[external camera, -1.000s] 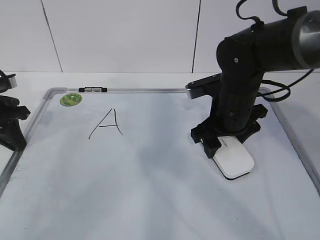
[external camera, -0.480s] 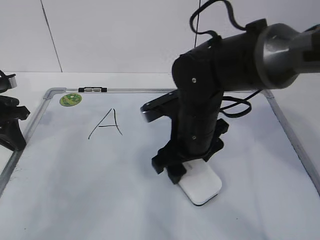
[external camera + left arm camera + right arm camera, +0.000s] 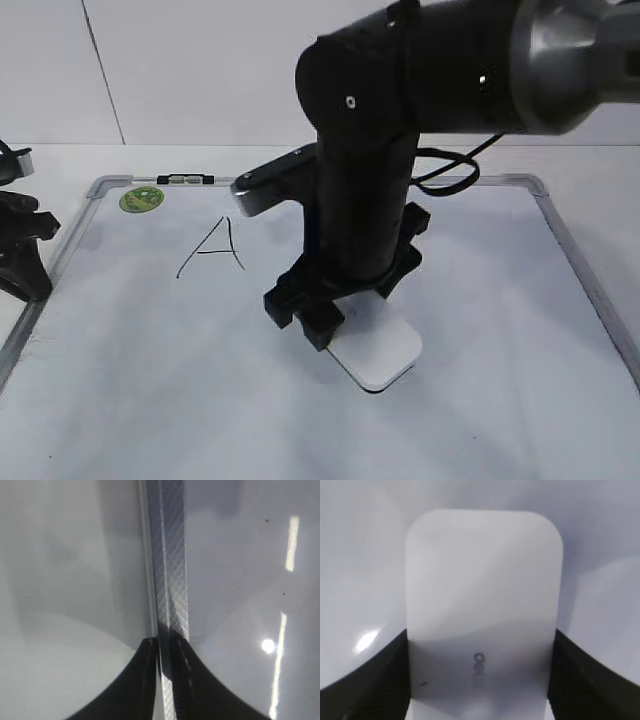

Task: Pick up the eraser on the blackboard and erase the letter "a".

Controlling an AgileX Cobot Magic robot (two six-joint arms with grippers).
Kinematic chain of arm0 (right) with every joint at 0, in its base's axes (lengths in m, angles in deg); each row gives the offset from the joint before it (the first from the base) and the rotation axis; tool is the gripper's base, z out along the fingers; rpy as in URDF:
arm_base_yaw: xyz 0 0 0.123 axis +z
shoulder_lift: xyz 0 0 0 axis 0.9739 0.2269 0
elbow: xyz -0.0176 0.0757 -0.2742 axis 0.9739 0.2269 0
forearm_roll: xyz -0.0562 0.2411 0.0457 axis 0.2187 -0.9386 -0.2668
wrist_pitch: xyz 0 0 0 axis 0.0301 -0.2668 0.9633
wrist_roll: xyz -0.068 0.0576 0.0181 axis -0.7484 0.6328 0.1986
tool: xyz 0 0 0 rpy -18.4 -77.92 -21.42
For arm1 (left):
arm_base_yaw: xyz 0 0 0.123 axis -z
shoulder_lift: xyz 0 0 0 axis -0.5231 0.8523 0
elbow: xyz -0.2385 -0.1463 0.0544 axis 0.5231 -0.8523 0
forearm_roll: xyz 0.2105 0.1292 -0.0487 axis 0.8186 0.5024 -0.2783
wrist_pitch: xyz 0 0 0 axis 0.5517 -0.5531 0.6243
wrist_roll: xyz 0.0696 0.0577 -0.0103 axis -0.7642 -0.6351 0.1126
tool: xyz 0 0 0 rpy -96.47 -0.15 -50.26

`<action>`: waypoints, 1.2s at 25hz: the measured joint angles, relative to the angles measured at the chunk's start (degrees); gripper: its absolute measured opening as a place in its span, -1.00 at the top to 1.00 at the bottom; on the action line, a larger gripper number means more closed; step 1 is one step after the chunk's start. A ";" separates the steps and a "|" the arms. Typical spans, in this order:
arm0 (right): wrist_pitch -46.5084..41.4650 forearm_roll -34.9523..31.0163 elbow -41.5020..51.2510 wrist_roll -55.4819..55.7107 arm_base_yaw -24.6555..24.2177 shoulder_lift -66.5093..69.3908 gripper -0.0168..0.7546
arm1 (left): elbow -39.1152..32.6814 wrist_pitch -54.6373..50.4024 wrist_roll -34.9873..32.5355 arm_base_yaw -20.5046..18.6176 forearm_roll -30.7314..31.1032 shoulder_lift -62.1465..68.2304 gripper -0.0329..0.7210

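1. One eraser (image 3: 375, 347) is hanging above the blackboard (image 3: 520, 400), a little toward its near edge from the middle, pinched at both long sides by the right gripper (image 3: 330, 312).
2. Right wrist view is showing both black fingers (image 3: 375, 680) pressing against the white block (image 3: 482, 610), grey lettering facing up.
3. No lowercase letter "a" is showing; the arm may be covering it, or it may be wiped already. I cannot tell.
4. Capital "A" (image 3: 212, 250) is standing intact toward the far left corner, well apart from the eraser.
5. Left gripper (image 3: 162, 647) is idling over the board's left frame (image 3: 172, 580), jaws nearly together, holding nothing.
6. Step, as judged: carrying the eraser above the board. Next move is calling for steady downward pressure while keeping clear of the "A".
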 joint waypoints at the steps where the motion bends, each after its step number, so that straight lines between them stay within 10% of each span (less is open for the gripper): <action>1: -0.57 0.90 -0.30 0.13 -0.28 -0.50 -0.53 | 0.00 0.00 0.00 0.00 0.00 0.00 0.72; 30: 5.26 4.65 12.55 5.63 -34.76 -6.14 -0.53 | 0.00 0.00 0.00 0.00 0.12 0.00 0.73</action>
